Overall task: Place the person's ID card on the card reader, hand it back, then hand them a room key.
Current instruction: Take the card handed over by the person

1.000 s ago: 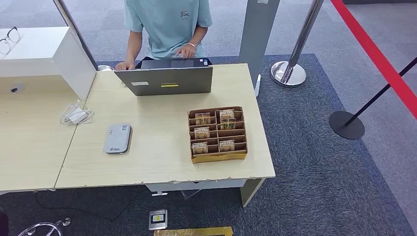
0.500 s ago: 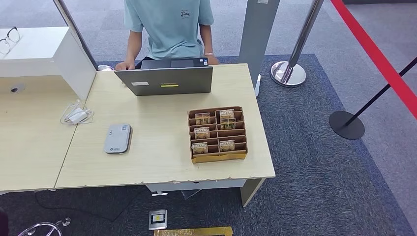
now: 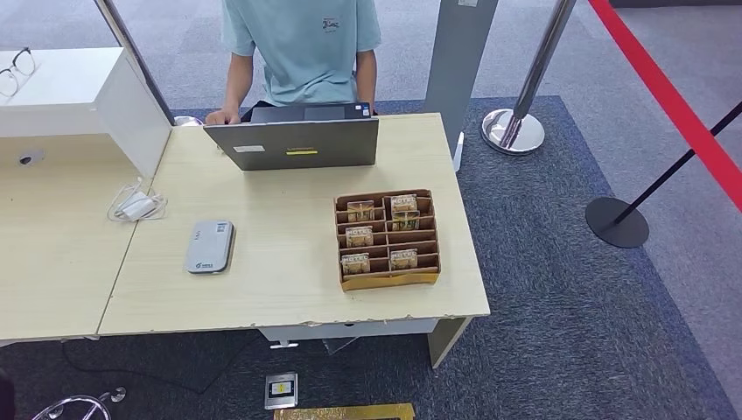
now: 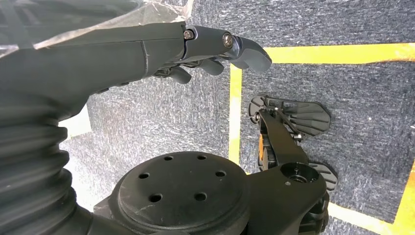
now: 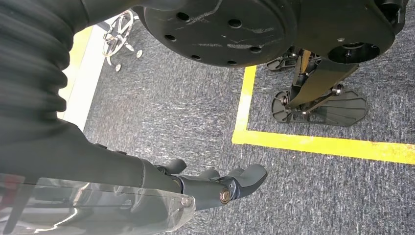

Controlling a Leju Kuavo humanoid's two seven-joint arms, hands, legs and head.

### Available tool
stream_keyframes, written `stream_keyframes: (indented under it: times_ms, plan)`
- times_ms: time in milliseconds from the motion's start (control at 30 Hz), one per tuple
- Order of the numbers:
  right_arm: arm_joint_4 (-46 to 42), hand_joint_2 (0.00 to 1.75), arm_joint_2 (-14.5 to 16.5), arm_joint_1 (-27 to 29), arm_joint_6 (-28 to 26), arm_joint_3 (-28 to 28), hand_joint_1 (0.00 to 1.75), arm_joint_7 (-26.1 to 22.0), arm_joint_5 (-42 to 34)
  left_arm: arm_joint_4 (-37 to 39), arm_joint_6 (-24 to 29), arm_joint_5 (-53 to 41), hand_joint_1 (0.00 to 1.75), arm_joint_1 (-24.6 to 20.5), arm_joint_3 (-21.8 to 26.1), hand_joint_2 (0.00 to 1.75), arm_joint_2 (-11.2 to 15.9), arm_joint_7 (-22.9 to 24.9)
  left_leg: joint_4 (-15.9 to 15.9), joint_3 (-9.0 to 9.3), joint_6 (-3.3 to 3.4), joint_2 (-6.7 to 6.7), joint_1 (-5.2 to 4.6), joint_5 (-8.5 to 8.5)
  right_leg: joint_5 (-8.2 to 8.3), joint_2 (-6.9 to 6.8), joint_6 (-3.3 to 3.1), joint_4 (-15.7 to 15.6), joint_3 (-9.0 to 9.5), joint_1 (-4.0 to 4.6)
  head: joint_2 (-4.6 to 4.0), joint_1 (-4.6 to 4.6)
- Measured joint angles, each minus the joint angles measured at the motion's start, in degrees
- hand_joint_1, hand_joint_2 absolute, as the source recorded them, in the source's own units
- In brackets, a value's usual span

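A grey card reader (image 3: 210, 247) lies flat on the light wooden desk (image 3: 280, 297), left of centre. To its right, a brown cardboard box (image 3: 388, 239) with dividers holds several room keys in its compartments. A person in a light blue T-shirt (image 3: 302, 48) stands behind the desk, beyond an open laptop (image 3: 297, 140). My left hand (image 4: 210, 49) hangs beside my body above the carpet, fingers stretched out and holding nothing. My right hand (image 5: 215, 186) also hangs over the carpet, fingers loosely extended and empty.
A white cable bundle (image 3: 136, 206) lies at the desk's left. A white counter (image 3: 61, 87) with glasses (image 3: 17, 70) stands at far left. Chrome stanchions (image 3: 516, 122) with a red belt (image 3: 665, 96) stand to the right on grey carpet.
The person's hand has left the laptop keyboard and dropped behind the screen, arm now at their side. My hands and the desk items have not moved.
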Motion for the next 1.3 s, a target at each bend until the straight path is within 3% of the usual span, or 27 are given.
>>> stream_keyframes:
  times_ms: [267, 367, 433, 533, 567, 633, 667, 700, 800, 933, 1000, 1133, 1300]
  plan:
    - [0.01, 1.75, 0.02, -0.34, -0.3, 0.14, 0.0, 0.04, -0.85, 0.0, 0.7, -1.8, 0.0, -0.61, 1.12, 1.75, 0.2, -0.05, 0.0, 0.0, 0.0, 0.0, 0.0, 0.0, 0.0, 0.0, 0.0, 0.0, 0.01, 0.0, 0.0, 0.0]
    - [0.35, 1.75, -0.4, -1.66, -2.15, 2.22, 0.0, 1.2, -4.41, 0.83, 3.44, -6.99, 0.0, -2.38, 4.92, 1.75, 0.14, -0.95, 0.0, -0.04, -0.02, 0.01, 0.03, 0.03, 0.02, 0.0, 0.0, 0.0, -0.02, 0.03, 0.0, 0.01]
    - [1.32, 1.75, -1.11, -4.32, -7.44, 6.26, 0.0, 4.17, -14.43, 2.57, 11.26, -19.69, 0.0, -5.67, 12.65, 1.75, -0.17, -3.57, 0.01, -0.03, -0.04, 0.03, 0.03, 0.09, 0.07, 0.0, -0.02, 0.0, -0.01, 0.04, 0.0, 0.03]
    - [3.15, 1.75, -2.1, -8.43, -19.72, 14.01, 0.0, 10.64, -38.79, 5.18, 26.94, -54.35, 0.0, -10.67, 27.75, 1.75, -0.97, -7.46, 0.01, 0.1, -0.04, 0.02, 0.0, 0.12, 0.11, -0.02, -0.04, 0.01, 0.12, -0.02, 0.0, -0.01]
    - [3.54, 1.31, -2.48, -9.21, -22.43, 16.11, 0.0, 12.12, -44.18, 5.87, 30.59, -68.21, 0.0, -11.69, 32.2, 1.75, -1.15, -7.73, 0.01, 0.13, -0.04, -0.01, -0.01, 0.12, 0.11, -0.04, -0.03, 0.02, 0.16, -0.04, 0.0, -0.02]
    - [4.3, 0.44, -3.19, -10.17, -25.32, 20.01, 0.0, 13.86, -48.33, 7.19, 34.49, -92.19, 0.0, -13.03, 39.99, 0.87, -1.38, -6.99, 0.01, 0.12, -0.04, -0.05, -0.02, 0.12, 0.1, -0.06, -0.03, 0.05, 0.15, -0.06, 0.0, 0.01]
    - [4.65, 0.0, -3.45, -10.58, -25.77, 21.68, 0.0, 14.22, -47.96, 7.8, 35.01, -97.78, 0.0, -13.59, 43.22, 0.44, -1.64, -6.44, 0.01, 0.11, -0.05, -0.05, -0.01, 0.11, 0.1, -0.04, -0.04, 0.06, 0.13, -0.05, 0.0, 0.01]
    - [5.01, 0.0, -3.74, -11.03, -26.05, 23.45, 0.0, 14.58, -47.22, 8.39, 35.47, -100.26, 0.0, -14.11, 46.68, 0.0, -1.9, -6.02, 0.01, 0.1, -0.04, -0.04, 0.0, 0.09, 0.09, -0.02, -0.03, 0.06, 0.12, -0.04, 0.0, 0.02]
    - [5.84, 0.0, -4.49, -12.1, -26.64, 27.72, 0.0, 15.93, -46.6, 9.56, 37.38, -92.45, 0.0, -15.29, 55.94, 0.0, -2.42, -5.44, 0.01, 0.12, 0.01, -0.04, -0.04, 0.02, 0.01, -0.03, 0.02, 0.05, 0.12, -0.06, 0.0, 0.02]
    - [6.75, 0.0, -5.31, -12.87, -28.88, 32.18, 0.0, 18.99, -46.61, 9.97, 39.46, -65.26, 0.0, -16.33, 65.39, 0.0, -2.74, -5.0, 0.01, 0.12, 0.04, -0.05, -0.09, -0.03, -0.06, -0.08, 0.06, 0.04, 0.11, -0.09, 0.0, 0.01]
    - [7.12, 0.0, -5.79, -13.1, -30.3, 33.87, 0.0, 20.48, -47.01, 9.52, 39.58, -58.49, 0.0, -16.47, 68.85, 0.0, -2.94, -4.55, 0.01, 0.12, 0.04, -0.05, -0.1, -0.03, -0.08, -0.09, 0.09, 0.03, 0.12, -0.09, 0.0, 0.02]
    - [7.75, 0.0, -6.9, -13.43, -32.91, 36.2, 0.0, 23.21, -48.19, 7.33, 39.63, -52.91, 0.0, -17.04, 74.31, 0.0, -3.35, -2.75, 0.01, 0.14, 0.07, -0.05, -0.12, -0.05, -0.08, -0.1, 0.09, 0.0, 0.17, -0.11, 0.0, 0.02]
    - [8.23, 0.0, -8.25, -13.55, -34.22, 37.94, 0.0, 25.73, -48.93, 5.59, 39.63, -52.31, 0.0, -17.51, 78.69, 0.0, -3.2, -3.35, 0.01, 0.17, 0.08, -0.05, -0.13, -0.06, -0.08, -0.1, 0.09, 0.0, 0.19, -0.14, 0.0, 0.01]
